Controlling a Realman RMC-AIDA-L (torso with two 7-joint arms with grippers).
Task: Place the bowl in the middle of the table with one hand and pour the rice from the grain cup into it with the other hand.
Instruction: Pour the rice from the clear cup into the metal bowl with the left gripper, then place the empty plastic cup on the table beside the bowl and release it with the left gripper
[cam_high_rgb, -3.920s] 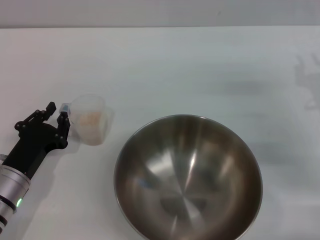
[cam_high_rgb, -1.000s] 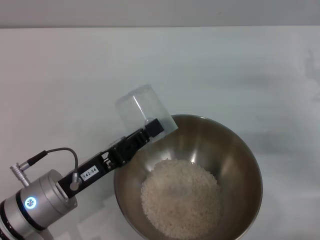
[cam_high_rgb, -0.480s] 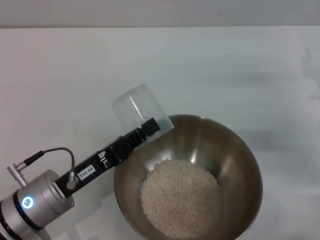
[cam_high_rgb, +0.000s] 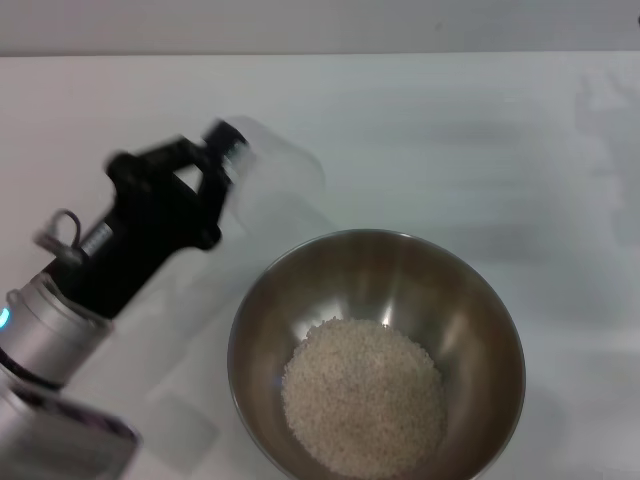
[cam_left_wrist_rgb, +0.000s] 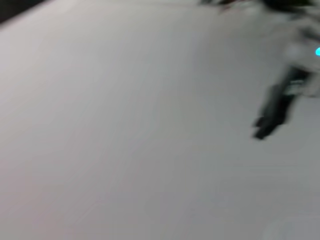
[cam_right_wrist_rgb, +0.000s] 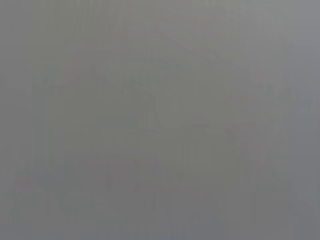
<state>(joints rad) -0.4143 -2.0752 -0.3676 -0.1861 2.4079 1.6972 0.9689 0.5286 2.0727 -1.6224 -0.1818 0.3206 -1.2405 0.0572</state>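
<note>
The steel bowl (cam_high_rgb: 376, 352) stands on the white table (cam_high_rgb: 450, 130) at the front, a little right of the middle. A heap of pale rice (cam_high_rgb: 363, 396) lies in its bottom. My left gripper (cam_high_rgb: 215, 160) is shut on the clear grain cup (cam_high_rgb: 270, 190), which looks empty. It holds the cup above the table, behind and left of the bowl, clear of the rim. The arm and cup are blurred by motion. The left wrist view shows blurred white table (cam_left_wrist_rgb: 125, 130) and a dark gripper at the right. The right gripper is out of the head view.
The right wrist view is plain grey with nothing to make out. White tabletop stretches behind the bowl and to its right up to the far edge (cam_high_rgb: 400, 54).
The left gripper has swung the cup up and to the left, away from the bowl's rim. The rice poured earlier stays heaped in the bowl. The bowl has not moved.
</note>
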